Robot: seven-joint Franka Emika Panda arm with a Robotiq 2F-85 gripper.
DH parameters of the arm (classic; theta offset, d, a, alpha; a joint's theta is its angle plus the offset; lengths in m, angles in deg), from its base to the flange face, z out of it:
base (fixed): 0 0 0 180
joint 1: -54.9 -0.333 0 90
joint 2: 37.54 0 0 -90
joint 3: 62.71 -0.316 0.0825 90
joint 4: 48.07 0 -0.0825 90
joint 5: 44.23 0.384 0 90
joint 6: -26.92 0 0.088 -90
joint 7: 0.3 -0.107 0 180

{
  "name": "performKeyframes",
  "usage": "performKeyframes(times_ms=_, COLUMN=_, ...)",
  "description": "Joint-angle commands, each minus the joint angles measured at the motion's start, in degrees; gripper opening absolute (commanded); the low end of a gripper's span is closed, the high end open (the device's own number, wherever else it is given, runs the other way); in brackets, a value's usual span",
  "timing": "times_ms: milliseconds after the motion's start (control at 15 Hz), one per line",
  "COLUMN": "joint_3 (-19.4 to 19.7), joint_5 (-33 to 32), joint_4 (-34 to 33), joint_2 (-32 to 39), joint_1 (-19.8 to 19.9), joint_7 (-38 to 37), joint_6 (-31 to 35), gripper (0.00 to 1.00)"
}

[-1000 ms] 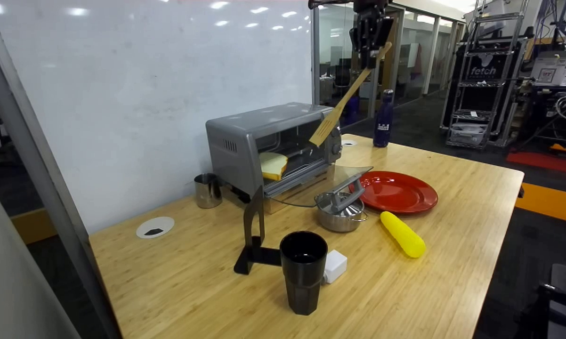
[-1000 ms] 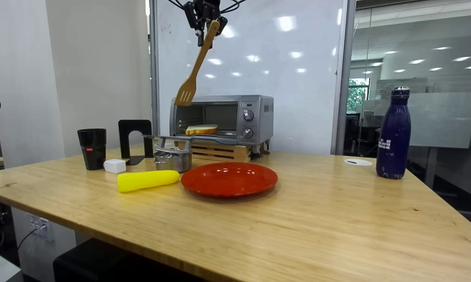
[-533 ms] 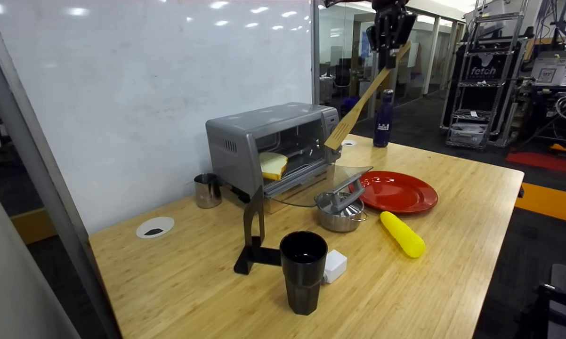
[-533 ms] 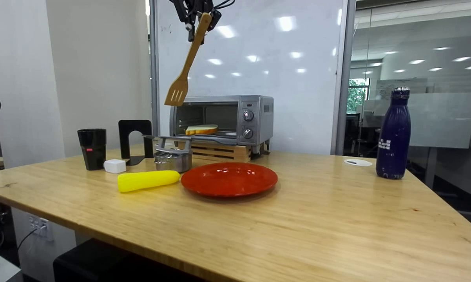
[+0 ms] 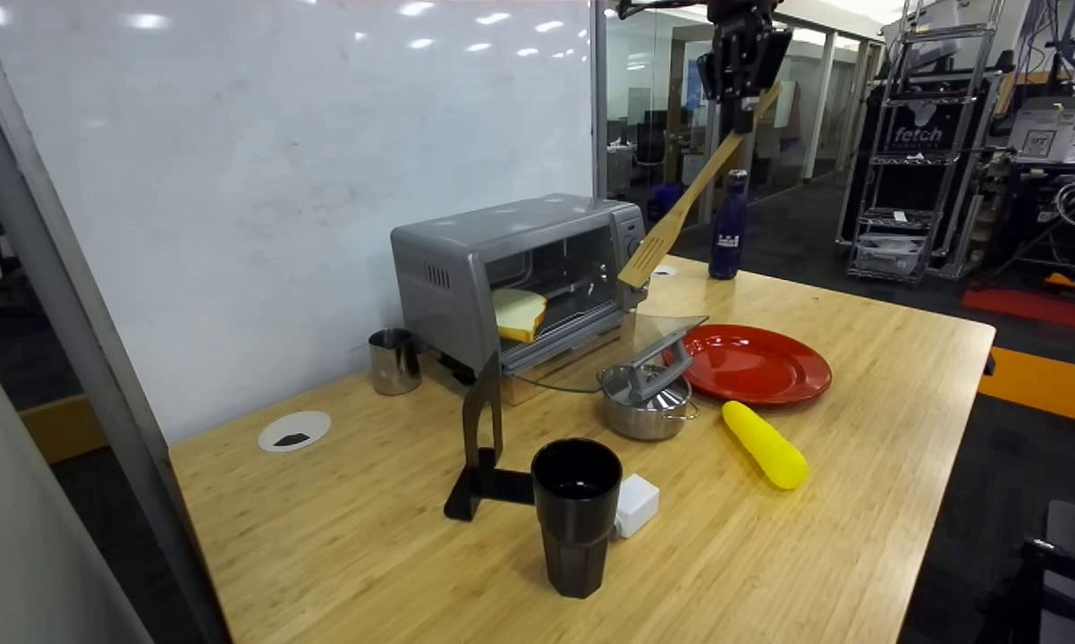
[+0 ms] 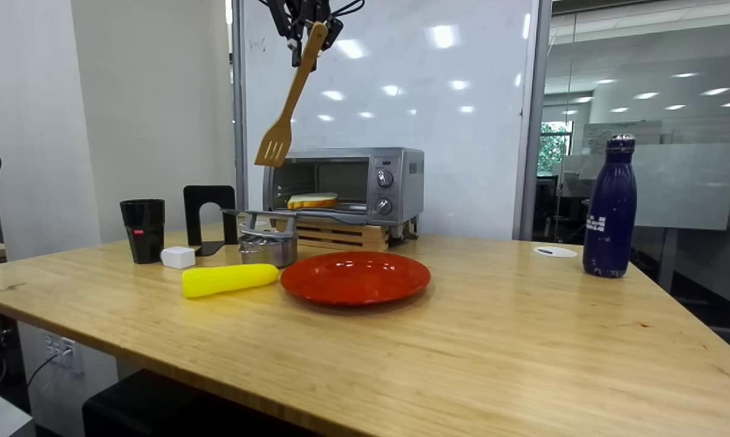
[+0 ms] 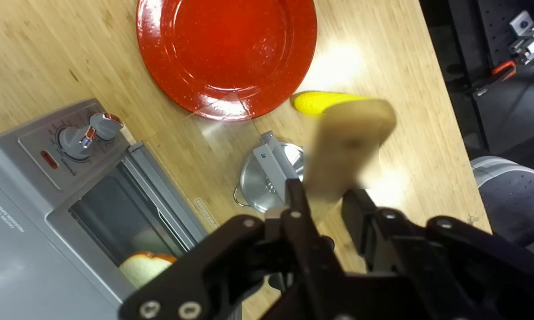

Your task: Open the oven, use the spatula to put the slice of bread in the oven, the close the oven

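Note:
The silver-grey oven (image 5: 439, 268) stands against the whiteboard with its glass door lowered open; it also shows in an exterior view (image 6: 412, 182) and the wrist view (image 7: 18, 249). The slice of bread (image 5: 518, 315) lies inside on the rack, near the side away from the knobs; it also shows in the wrist view (image 7: 145, 269). My gripper (image 5: 736, 123) is shut on the handle of the wooden spatula (image 5: 694, 190), high above the table in front of the oven. The spatula hangs tilted, blade down, bearing nothing. In the wrist view its handle end (image 7: 349, 138) is blurred between the fingertips (image 7: 322, 193).
The lowered door's handle (image 5: 661, 376) sits over a steel pot (image 5: 642, 419). A red plate (image 5: 757, 362) and a yellow object (image 5: 766, 444) lie close by. A black cup (image 5: 578, 519), white block (image 5: 637, 505), black bookend (image 5: 484, 447), steel cup (image 5: 394, 362) and blue bottle (image 5: 727, 228) stand around.
My gripper and the spatula moved away from the oven front during the first half second, then dropped very slightly. The bread, the oven and its open door have not moved.

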Motion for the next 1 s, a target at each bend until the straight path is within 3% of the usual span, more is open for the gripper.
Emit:
performKeyframes(times_ms=0, joint_3=2.3, joint_5=1.0, joint_4=2.6, joint_2=-1.6, joint_1=-1.8, joint_7=1.1, joint_6=1.1, gripper=0.07)
performKeyframes(times_ms=467, joint_3=5.1, joint_5=0.6, joint_4=17.3, joint_2=-12.9, joint_1=-1.8, joint_7=3.3, joint_6=4.3, gripper=0.07)
performKeyframes(times_ms=933, joint_3=10.7, joint_5=-0.9, joint_4=33.0, joint_2=-26.7, joint_1=-2.4, joint_7=3.8, joint_6=5.9, gripper=0.07)
